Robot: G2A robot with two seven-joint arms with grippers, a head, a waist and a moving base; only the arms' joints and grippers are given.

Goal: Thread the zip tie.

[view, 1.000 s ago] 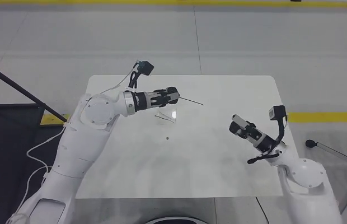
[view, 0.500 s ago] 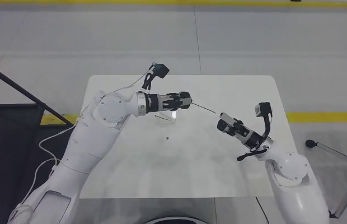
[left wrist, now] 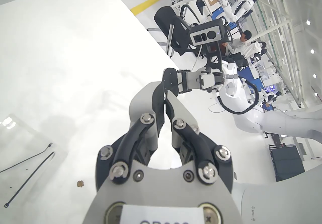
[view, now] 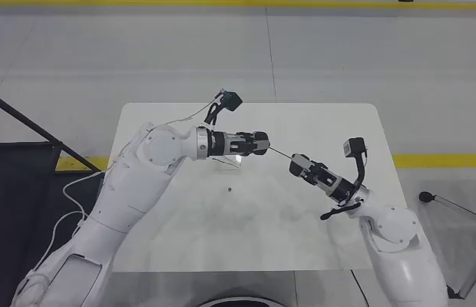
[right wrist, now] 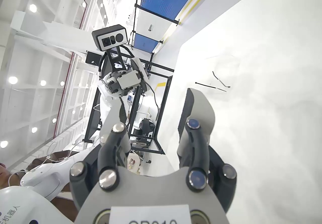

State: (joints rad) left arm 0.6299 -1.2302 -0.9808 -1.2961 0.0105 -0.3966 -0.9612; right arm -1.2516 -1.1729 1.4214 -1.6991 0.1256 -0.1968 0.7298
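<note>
My left gripper (view: 262, 143) is above the middle of the white table (view: 299, 230), shut on a thin black zip tie (view: 278, 151) that sticks out toward the right arm. The free end of the tie lies just short of my right gripper (view: 296, 163), whose jaws are spread wide in the right wrist view (right wrist: 153, 109) with nothing between them. In the left wrist view my left gripper's (left wrist: 165, 105) pads are pressed together, and the right gripper (left wrist: 169, 79) is close beyond them. The tie itself is too thin to make out there.
A clear plastic sheet (view: 229, 160) lies under the left gripper with two spare black zip ties (left wrist: 27, 172) on it, also seen as the spare ties (right wrist: 210, 85) in the right wrist view. A small brown speck (view: 229, 188) sits nearer the front.
My left gripper has carried the zip tie to the right. The right gripper has moved left and away from the table's front, so the two now nearly meet.
</note>
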